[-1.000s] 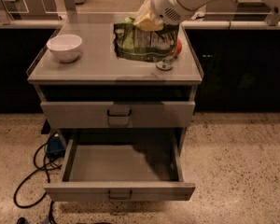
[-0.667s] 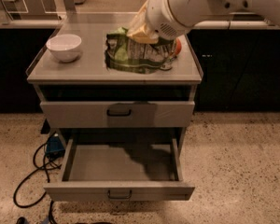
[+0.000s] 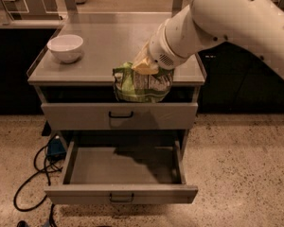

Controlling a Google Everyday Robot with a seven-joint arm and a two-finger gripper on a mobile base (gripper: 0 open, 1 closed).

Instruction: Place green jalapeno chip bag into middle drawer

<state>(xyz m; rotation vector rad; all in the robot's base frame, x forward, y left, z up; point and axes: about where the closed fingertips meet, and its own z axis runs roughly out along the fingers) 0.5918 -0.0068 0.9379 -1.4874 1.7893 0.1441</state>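
One second on, my end effector [image 3: 145, 68], clenched on the green jalapeno chip bag [image 3: 142, 86], has cleared the counter [image 3: 104, 56] edge above the open middle drawer [image 3: 120, 193]; white bowl [image 3: 65, 47] unmoved.

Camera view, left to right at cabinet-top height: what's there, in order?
White bowl → green chip bag, hanging from the gripper at the front edge of the cabinet → robot arm.
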